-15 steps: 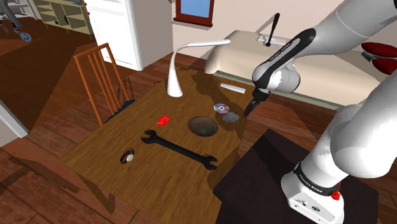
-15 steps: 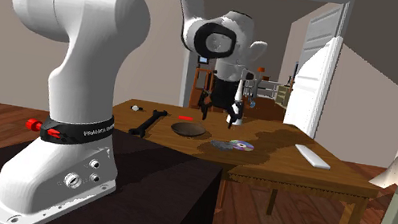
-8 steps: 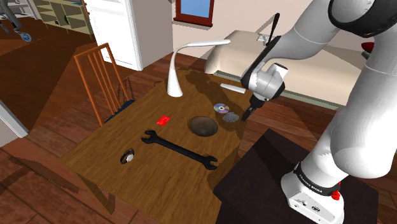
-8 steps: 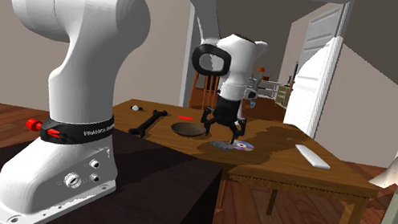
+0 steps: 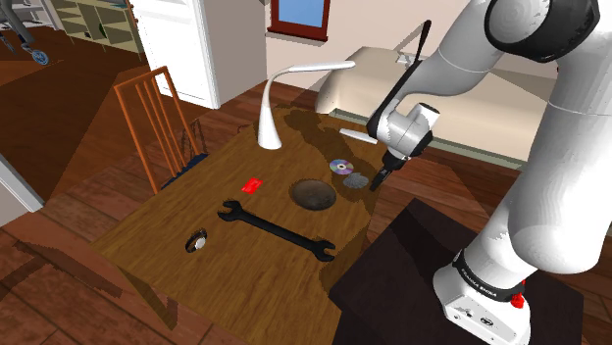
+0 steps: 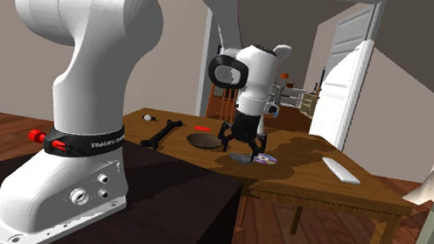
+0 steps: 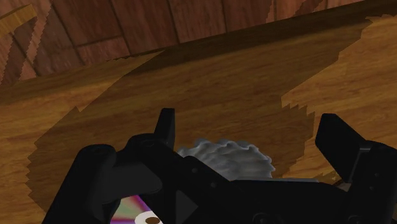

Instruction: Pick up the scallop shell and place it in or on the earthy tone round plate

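Note:
A grey scallop shell [image 5: 356, 181] lies on the wooden table near the edge facing the stand, beside a shiny CD [image 5: 340, 166]. My gripper [image 5: 378, 179] hangs low right over the shell, open. In the wrist view the shell [image 7: 229, 159] sits between the two spread fingers of the gripper [image 7: 250, 127], neither touching it. From the second exterior view the gripper [image 6: 240, 149] straddles the shell [image 6: 241, 158]. The dark brown round plate [image 5: 313, 194] rests a short way off, toward the shoulder view's left of the shell, and shows as a plate [image 6: 205, 141] behind the gripper.
A black wrench [image 5: 277, 230], a red card [image 5: 253, 184] and a small round object [image 5: 197, 240] lie past the plate. A white lamp [image 5: 270, 118] and a white bar [image 5: 358, 135] stand at the far end. A wooden chair [image 5: 162, 118] flanks the table.
The gripper has come down from well above the table to just over the shell, fingers still apart. Nothing on the table has moved.

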Motion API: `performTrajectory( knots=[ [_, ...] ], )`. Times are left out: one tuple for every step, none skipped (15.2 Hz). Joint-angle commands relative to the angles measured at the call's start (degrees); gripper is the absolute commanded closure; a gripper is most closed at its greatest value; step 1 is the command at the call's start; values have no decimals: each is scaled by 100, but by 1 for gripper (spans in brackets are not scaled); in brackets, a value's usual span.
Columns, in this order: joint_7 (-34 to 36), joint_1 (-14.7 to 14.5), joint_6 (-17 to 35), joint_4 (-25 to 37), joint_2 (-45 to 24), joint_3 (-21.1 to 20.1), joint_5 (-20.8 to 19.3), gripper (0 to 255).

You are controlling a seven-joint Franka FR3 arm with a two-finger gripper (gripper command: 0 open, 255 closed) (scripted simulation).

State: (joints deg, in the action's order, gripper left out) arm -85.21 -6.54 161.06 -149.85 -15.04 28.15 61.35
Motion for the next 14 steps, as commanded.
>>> performTrajectory(
  knots=[
    [-2, 1, 0, 1, -2, -2, 4, 0],
    [-1, 0, 0, 1, -1, -1, 2, 0],
    [-1, 0, 0, 1, -1, -1, 2, 0],
    [-1, 0, 0, 1, -1, -1, 2, 255],
    [-1, 0, 0, 1, -1, -1, 2, 255],
    [-1, 0, 0, 1, -1, -1, 2, 255],
    [-1, 0, 0, 1, -1, -1, 2, 255],
    [-1, 0, 0, 1, -1, -1, 2, 255],
    [-1, 0, 0, 1, -1, -1, 2, 255],
    [-1, 0, 0, 1, -1, -1, 2, 255],
    [-1, 0, 0, 1, -1, -1, 2, 255],
    [-1, 0, 0, 1, -1, -1, 2, 255],
    [-1, 0, 0, 1, -1, -1, 2, 255],
    [-1, 0, 0, 1, -1, -1, 2, 0]
  ],
)
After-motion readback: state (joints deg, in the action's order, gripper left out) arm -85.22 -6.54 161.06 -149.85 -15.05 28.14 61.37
